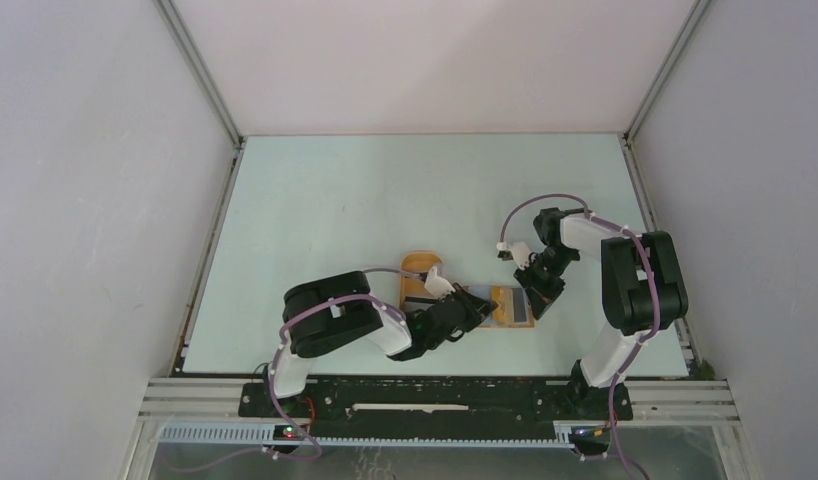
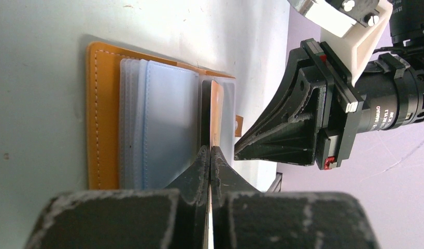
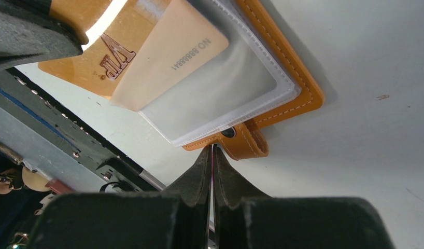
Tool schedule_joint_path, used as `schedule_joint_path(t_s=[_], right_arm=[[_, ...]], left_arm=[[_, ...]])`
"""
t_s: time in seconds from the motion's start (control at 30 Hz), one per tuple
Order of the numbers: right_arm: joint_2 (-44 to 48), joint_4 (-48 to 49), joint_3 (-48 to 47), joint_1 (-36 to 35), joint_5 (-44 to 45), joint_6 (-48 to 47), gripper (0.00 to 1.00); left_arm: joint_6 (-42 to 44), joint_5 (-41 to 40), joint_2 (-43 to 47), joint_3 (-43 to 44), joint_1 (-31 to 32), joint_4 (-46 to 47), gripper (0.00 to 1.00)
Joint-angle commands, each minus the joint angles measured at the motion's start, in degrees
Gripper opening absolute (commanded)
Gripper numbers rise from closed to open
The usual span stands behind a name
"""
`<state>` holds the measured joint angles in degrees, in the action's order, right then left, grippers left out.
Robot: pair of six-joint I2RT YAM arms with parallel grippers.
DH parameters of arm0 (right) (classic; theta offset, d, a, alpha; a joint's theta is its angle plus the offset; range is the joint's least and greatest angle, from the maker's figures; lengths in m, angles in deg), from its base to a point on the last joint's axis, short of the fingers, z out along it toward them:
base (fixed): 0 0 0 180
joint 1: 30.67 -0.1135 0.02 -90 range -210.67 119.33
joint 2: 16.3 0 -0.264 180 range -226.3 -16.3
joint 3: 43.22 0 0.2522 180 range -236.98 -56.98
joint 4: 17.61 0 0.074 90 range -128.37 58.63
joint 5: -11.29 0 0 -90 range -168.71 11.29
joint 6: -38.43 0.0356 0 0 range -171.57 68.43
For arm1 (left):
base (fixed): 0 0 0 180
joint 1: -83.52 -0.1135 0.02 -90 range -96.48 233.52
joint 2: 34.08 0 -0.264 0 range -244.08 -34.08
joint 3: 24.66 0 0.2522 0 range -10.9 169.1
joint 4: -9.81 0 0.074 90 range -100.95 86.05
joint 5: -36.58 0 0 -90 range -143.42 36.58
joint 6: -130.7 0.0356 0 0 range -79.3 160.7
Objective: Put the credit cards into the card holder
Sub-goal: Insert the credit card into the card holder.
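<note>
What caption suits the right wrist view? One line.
Gold VIP card partway inside a clear sleeve of the orange card holder, right fingers closed beside its snap tab.

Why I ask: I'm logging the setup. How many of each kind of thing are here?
Holder: 1
Tray: 1
Cards seen: 2 (held card, tray card; a stack may hide more)
Grippers: 2 (left gripper, right gripper)
Total: 6

Orange-tan bifold card holder [image 1: 501, 303] open on pale green table [image 1: 335, 200], black left gripper [image 1: 477, 308] and right gripper [image 1: 534, 301] at its ends, oval orange tray [image 1: 418, 264] nearby
</note>
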<state>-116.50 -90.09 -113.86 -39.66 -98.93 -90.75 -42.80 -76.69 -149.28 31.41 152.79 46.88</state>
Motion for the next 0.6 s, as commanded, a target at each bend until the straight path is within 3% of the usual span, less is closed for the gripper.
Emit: schedule_joint_path(t_s=[0.0, 0.5, 0.57], right_arm=[[0.95, -0.65, 0.02, -0.76, -0.95, -0.90, 0.09], [1.83, -0.88, 0.02, -1.38, -1.22, -1.19, 0.09], [1.93, -0.92, 0.02, -1.38, -1.22, -1.17, 0.09]], left_arm=[[-2.54, -4.18, -1.16, 1.55, 0.66, -3.35, 0.00], [-6.50, -2.54, -1.94, 2.38, 1.12, -4.07, 0.00], [-6.87, -1.54, -2.13, 2.56, 1.12, -3.99, 0.05]])
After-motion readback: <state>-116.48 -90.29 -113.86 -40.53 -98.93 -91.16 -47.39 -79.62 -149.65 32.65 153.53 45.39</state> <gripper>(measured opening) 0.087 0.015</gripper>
